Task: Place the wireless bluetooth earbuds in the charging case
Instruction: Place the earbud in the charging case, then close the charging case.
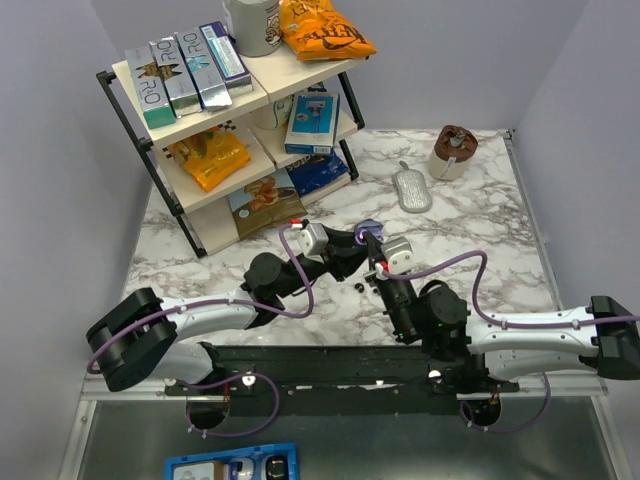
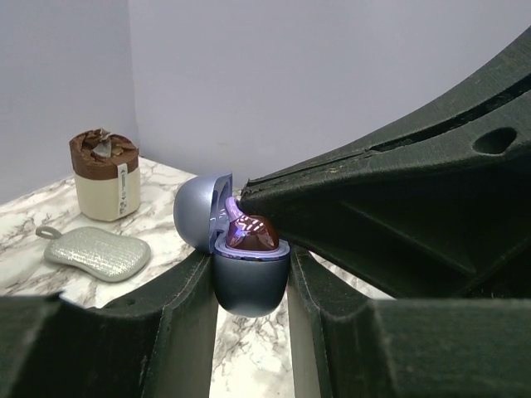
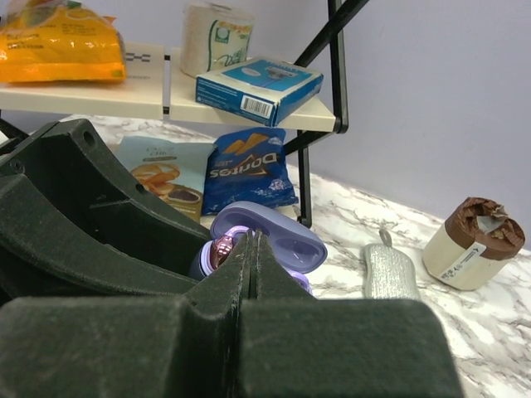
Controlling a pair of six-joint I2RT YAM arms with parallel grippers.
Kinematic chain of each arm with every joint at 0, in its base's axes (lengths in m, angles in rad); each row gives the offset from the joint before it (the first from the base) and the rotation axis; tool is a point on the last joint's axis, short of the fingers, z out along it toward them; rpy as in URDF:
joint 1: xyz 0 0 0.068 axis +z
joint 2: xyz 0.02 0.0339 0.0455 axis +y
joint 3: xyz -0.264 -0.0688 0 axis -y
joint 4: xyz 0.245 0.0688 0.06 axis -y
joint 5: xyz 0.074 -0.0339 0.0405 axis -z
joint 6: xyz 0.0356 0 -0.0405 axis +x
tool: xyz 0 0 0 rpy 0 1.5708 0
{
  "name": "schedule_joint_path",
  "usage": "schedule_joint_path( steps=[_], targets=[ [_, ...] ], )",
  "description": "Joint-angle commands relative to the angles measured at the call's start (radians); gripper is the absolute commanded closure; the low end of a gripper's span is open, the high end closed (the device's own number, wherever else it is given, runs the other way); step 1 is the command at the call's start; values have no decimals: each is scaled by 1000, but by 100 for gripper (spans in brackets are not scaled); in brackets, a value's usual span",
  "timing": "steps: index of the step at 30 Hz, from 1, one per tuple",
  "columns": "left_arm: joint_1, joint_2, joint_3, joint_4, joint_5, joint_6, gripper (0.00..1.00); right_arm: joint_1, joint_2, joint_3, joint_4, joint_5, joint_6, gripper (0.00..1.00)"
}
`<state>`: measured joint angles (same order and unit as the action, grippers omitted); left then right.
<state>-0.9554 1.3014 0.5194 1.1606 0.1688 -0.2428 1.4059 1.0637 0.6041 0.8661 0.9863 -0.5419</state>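
My left claw (image 2: 249, 261) nearly shut, clamping open lavender-blue plastic charging case (image 2: 249, 290) above middle of marble worktop (image 1: 500, 250). My right claw (image 3: 251, 249) fully shut, empty, tips against glossy maroon earbud (image 2: 251, 235) in case well. Risk: off-axis push tilts bud, case slips from grip.

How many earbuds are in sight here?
1: an earbud sits in the open charging case between the left fingers. The two dark specks on the table nearby look like ear tips.

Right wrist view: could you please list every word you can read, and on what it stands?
"Doritos", upside down, on the blue chip bag.
Too small to read: print beside the barcode on the blue box.
Too blurred: white tub, orange bag, brown-topped cup.
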Motion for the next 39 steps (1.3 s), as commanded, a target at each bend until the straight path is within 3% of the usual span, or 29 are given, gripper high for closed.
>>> schedule_joint_path(
  steps=[1,5,12,17,30,32,33,34,37,39],
  targets=[
    [-5,-25,7,34,-31,25,100,5,-11,25,-82,-31,62,99],
    [-3,-28,7,33,-37,30,100,5,-21,22,-110,-35,83,99],
    [-3,-27,4,33,-46,33,100,5,-39,20,-139,-38,102,84],
    [-2,-24,5,36,-52,37,100,5,-51,20,-151,-41,106,83],
    [6,-37,-25,36,-63,33,100,2,-168,114,-165,-3,68,56],
    [6,-47,-36,43,-52,27,100,-31,-163,181,-286,8,112,56],
    [7,-51,-42,47,-42,23,100,-51,-162,221,-377,-23,237,55],
    [10,-63,-59,54,-2,10,100,-80,-159,267,-633,-55,332,55],
    [41,-86,-122,148,145,-51,100,-214,-149,414,-952,-224,578,51],
    [61,-91,-145,224,230,-137,100,-258,-148,478,-1022,-308,621,46]
  ],
)
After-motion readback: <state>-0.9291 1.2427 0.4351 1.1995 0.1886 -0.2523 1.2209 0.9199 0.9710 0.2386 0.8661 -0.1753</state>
